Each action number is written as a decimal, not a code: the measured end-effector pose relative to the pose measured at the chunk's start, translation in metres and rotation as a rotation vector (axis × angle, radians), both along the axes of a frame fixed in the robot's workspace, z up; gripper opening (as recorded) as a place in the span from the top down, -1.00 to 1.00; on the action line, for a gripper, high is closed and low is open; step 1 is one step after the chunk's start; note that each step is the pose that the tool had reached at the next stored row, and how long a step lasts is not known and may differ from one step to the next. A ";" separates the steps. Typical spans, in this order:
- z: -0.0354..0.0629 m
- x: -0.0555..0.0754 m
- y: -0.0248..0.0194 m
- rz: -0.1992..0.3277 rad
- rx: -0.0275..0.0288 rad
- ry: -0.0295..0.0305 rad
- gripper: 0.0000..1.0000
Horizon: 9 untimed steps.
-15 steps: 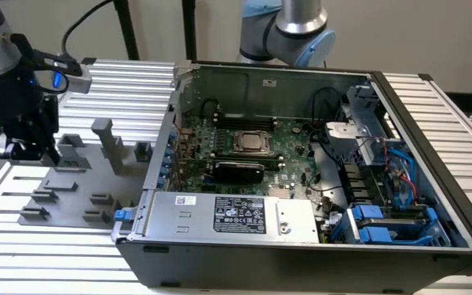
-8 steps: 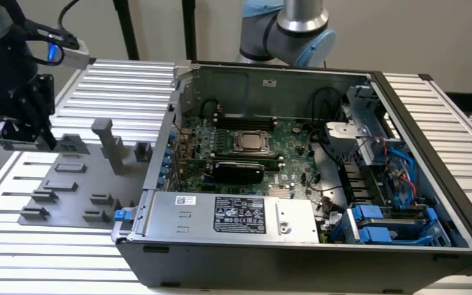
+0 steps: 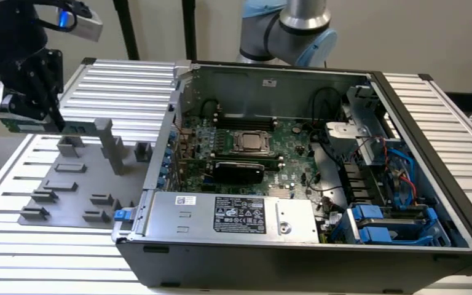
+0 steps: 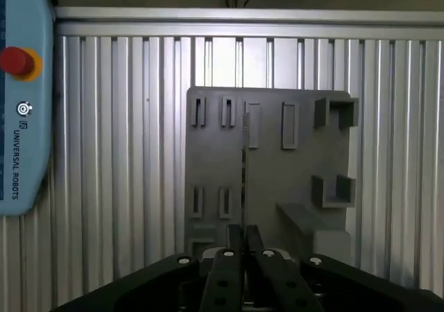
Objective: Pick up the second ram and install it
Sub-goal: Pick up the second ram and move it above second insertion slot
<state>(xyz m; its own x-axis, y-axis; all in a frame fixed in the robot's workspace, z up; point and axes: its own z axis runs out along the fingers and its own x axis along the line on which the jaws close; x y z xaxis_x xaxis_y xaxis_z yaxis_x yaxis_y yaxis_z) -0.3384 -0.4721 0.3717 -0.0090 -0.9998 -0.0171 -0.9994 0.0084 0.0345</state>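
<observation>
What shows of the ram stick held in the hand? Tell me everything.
The second ram is a thin, flat, narrow stick, green with darker patches, and looks like circuit board. The hand is shut on it, pinching its flat faces. It is held level and on edge above the grey holder plate, at the exterior view's left. In the wrist view it is edge-on, a thin dark line. One end is near a tall grey block; whether they touch cannot be told.
</observation>
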 end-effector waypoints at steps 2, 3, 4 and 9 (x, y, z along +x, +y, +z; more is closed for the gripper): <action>0.0091 0.008 0.0006 0.000 0.0001 0.0000 1.00; 0.0135 0.012 0.0010 0.000 0.0000 0.0000 1.00; 0.0179 0.017 0.0014 0.000 0.0002 -0.0001 1.00; 0.0379 0.039 0.0033 0.000 0.0002 -0.0002 1.00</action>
